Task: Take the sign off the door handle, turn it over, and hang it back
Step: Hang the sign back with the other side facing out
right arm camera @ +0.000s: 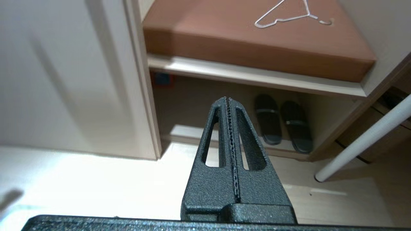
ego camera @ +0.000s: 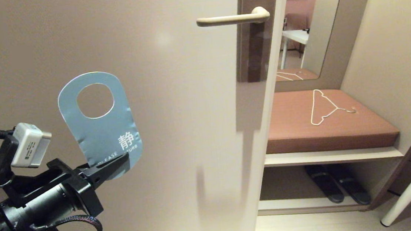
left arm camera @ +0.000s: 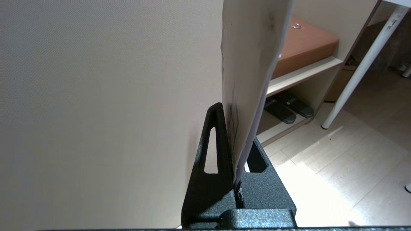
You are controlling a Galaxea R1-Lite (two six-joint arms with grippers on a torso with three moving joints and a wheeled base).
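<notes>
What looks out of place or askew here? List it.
The sign is off the door handle, clamped at its lower edge by the left gripper and tilted, blue face toward the head camera. A white wire hanger lies loose on the brown bench cushion. The right gripper is shut, holding nothing.

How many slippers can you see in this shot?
2. Both slippers sit side by side on the low shelf under the brown cushion: one on the left, one on the right. More could be hidden behind the door.
</notes>
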